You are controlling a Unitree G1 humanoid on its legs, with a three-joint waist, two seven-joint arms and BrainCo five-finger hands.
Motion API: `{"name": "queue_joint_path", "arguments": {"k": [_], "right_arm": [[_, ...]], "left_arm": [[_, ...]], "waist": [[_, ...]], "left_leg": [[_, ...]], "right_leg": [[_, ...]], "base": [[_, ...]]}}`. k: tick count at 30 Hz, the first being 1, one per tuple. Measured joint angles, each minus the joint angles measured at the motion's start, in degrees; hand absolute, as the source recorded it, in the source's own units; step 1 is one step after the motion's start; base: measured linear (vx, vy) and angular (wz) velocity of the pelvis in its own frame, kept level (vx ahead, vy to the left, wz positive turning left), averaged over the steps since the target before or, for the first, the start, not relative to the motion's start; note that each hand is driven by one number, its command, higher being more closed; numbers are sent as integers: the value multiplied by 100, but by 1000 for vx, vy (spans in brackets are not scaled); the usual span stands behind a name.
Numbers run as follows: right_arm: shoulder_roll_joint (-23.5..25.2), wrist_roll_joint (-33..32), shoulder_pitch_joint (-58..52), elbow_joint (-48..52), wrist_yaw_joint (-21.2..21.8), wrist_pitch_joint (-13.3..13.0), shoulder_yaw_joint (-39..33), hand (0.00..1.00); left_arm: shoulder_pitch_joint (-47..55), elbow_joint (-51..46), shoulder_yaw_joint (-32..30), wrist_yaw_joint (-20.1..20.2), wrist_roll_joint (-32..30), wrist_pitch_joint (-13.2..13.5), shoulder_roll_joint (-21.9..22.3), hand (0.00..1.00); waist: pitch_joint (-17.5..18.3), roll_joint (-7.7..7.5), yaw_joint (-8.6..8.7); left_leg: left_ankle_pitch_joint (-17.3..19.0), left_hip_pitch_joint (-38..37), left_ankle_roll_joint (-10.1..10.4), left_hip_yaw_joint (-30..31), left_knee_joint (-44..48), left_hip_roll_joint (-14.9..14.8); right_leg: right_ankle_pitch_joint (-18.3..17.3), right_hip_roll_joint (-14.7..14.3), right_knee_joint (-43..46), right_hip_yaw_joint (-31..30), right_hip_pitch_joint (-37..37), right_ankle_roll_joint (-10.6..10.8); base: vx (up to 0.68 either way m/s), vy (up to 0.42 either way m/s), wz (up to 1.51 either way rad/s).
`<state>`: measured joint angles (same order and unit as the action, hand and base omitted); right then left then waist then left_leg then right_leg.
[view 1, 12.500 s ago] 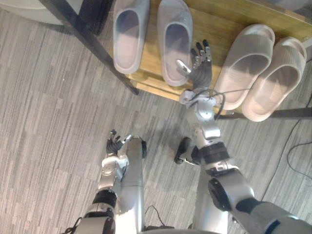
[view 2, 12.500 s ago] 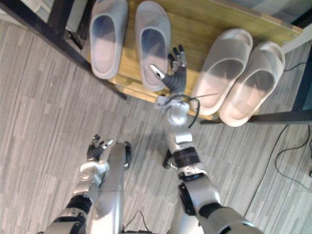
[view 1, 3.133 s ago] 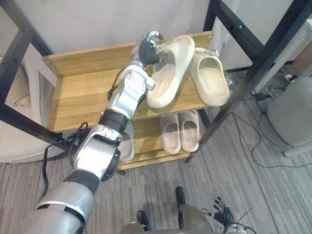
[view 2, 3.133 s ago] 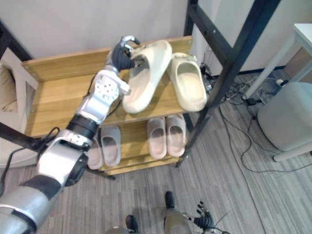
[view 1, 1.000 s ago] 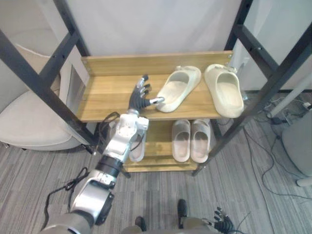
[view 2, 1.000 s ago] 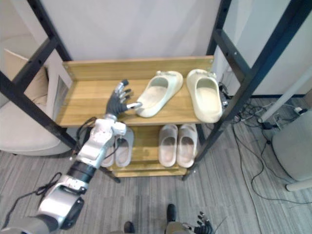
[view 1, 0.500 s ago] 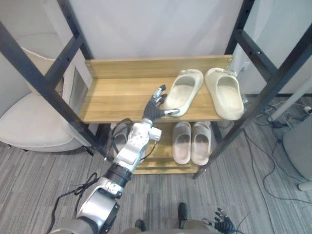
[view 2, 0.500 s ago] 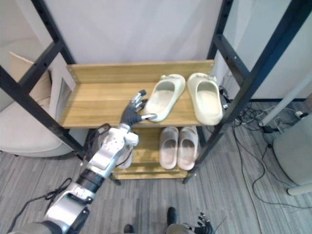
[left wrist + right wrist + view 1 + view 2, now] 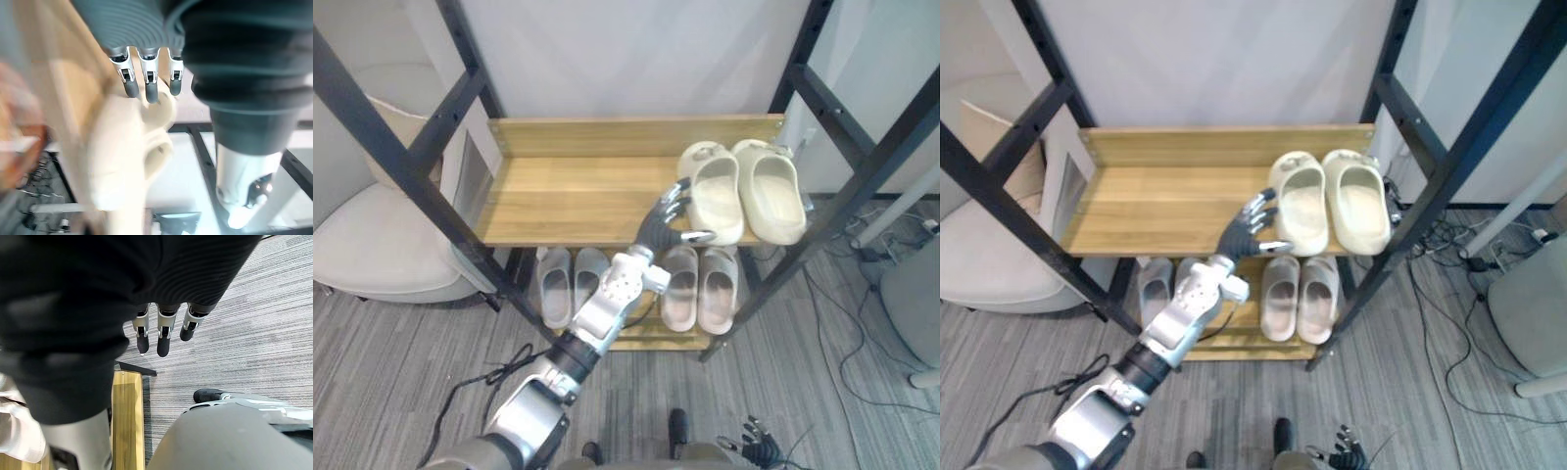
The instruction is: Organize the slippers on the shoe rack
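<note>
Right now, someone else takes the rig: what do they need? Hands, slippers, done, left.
Left hand: open, fingers straight, against the side of the left cream slipper on the upper shelf.
Right hand: open, idle, low near the floor.
Done: the left cream slipper lies side by side with the right cream slipper at the shelf's right end; grey pair and pinkish pair sit in a row on the lower shelf.
Left: probably just draw the left hand clear.

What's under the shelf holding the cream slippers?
A lower shelf holding a grey slipper pair and a pinkish pair. Their toes are hidden under the upper shelf; the left arm covers part of the grey pair.
</note>
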<state>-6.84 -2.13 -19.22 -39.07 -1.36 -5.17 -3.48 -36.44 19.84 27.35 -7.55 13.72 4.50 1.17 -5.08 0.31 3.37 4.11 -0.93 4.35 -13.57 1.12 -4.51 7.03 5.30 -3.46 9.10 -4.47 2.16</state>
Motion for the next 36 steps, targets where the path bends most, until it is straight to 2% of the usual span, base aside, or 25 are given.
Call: {"name": "queue_joint_path", "arguments": {"k": [8, 19, 22, 26, 32, 36], "right_arm": [[4, -3, -6, 17, -1, 0, -16, 0], [11, -5, -18, 22, 0, 0, -37, 0], [10, -5, -34, 17, 12, -1, -37, 0], [9, -5, -33, -28, 32, -3, -39, 0], [-39, -2, 92, -416, 77, -17, -35, 0], [-84, 9, 229, -726, 84, -22, -22, 0]], "left_arm": [[-329, 64, 98, -1, -1, 3, 243, 0], [-338, 32, -167, -8, -11, -2, 18, 0], [-281, -801, -154, 5, 4, 12, -305, 0], [343, -1933, 84, 168, 466, 250, -576, 0], [1507, -2807, 661, 678, 1033, 257, -858, 0], [2292, -3103, 935, 1083, 1138, 257, -1137, 0]], "waist": [[0, -3, 12], [2, -1, 7], [2, -1, -32], [29, 4, -54], [138, 12, -102], [231, 34, -99]], "left_leg": [[24, -9, -10, -36, 3, 2], [23, -16, -10, -9, 8, 5], [23, -20, -10, 38, 12, 4], [22, -25, -12, 150, 15, 11], [22, -62, -15, 253, 7, 37], [30, -126, -15, 323, -8, 50]], "right_leg": [[-70, 9, 141, -20, -74, 6], [-100, 15, 174, -14, -72, 20], [-148, 23, 225, 19, -64, 27], [-168, 33, 221, 92, -44, 34], [-173, 54, 165, 164, 63, 42], [-157, 43, -38, 254, 280, 51]], "base": [[-5, 0, -2], [1, 0, 1], [6, -1, 8], [22, -2, 10], [14, 1, 8], [-10, -4, 9]]}}
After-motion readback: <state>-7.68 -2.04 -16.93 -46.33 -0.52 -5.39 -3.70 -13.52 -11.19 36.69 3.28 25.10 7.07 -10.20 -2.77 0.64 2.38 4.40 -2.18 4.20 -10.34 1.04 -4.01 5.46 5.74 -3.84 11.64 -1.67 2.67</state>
